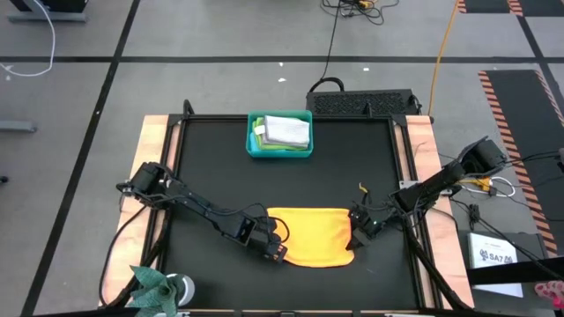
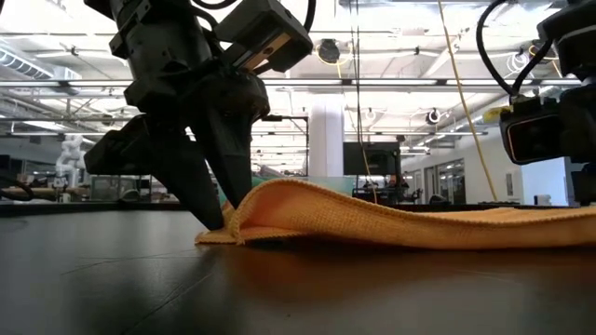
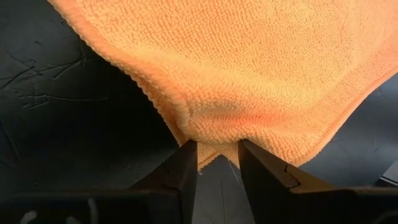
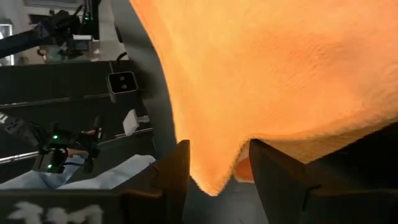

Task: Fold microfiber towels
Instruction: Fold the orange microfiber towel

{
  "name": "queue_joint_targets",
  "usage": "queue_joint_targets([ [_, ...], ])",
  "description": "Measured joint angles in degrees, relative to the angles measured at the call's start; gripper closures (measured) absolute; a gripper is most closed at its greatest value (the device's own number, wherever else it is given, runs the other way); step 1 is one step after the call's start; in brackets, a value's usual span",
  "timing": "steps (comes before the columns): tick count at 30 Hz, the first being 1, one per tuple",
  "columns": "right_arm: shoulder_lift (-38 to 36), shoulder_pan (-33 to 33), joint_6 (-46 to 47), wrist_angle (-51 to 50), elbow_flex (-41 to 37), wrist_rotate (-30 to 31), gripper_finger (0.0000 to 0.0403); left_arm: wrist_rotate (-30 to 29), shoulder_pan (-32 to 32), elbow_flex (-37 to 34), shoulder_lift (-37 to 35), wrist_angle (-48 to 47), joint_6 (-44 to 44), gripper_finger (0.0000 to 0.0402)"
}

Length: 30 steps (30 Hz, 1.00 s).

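the orange towel (image 1: pixel 310 235) lies across the near middle of the black table (image 1: pixel 211 167), already doubled into a band. it is light, limp cloth that sags and drapes, so it should be taken by corners or edges, pinched thin. the left claw (image 3: pixel 217 163) is nearly closed on its left corner, nipping the bunched hem; the right claw (image 4: pixel 219 167) pinches the right corner likewise. more towels sit in the teal bin (image 1: pixel 279 134) at the far side.

We note two dark jointed arms, black cables along links; left gripper (image 1: pixel 276 244) and right gripper (image 1: pixel 360 231) fingers matte black, wedge-shaped.
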Motion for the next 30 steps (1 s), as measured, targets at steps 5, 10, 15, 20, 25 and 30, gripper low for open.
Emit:
queue_joint_targets([
  [5, 0.74, 2.1, 1.16, 1.62, 0.02, -2.59, 0.0245, 0.0, 0.02, 0.0, 0.0, 0.04, -0.02, 0.0284],
  [10, 0.74, 3.99, 2.73, 1.55, 0.02, -3.02, 0.0245, 0.04, 0.02, 0.0, 0.0, 0.04, -0.02, 0.0284],
  [15, 0.74, 3.88, 3.09, 1.42, 0.02, -1.72, 0.0248, 0.07, 0.01, 0.0, 0.0, 0.07, -0.02, 0.0284],
  [20, 0.74, 3.88, 2.26, 0.54, 0.02, -1.58, 0.0287, 0.07, 0.01, 0.0, 0.0, 0.07, -0.02, 0.0284],
  [25, 0.74, 3.88, 0.3, 0.41, -0.02, -1.59, 0.0365, 0.09, 0.01, 0.01, 0.0, 0.07, -0.02, 0.0284],
  [30, 0.76, 3.86, -1.17, 0.42, -0.02, -1.49, 0.0396, 0.11, 0.0, 0.02, -0.09, 0.06, 0.0, 0.0284],
])
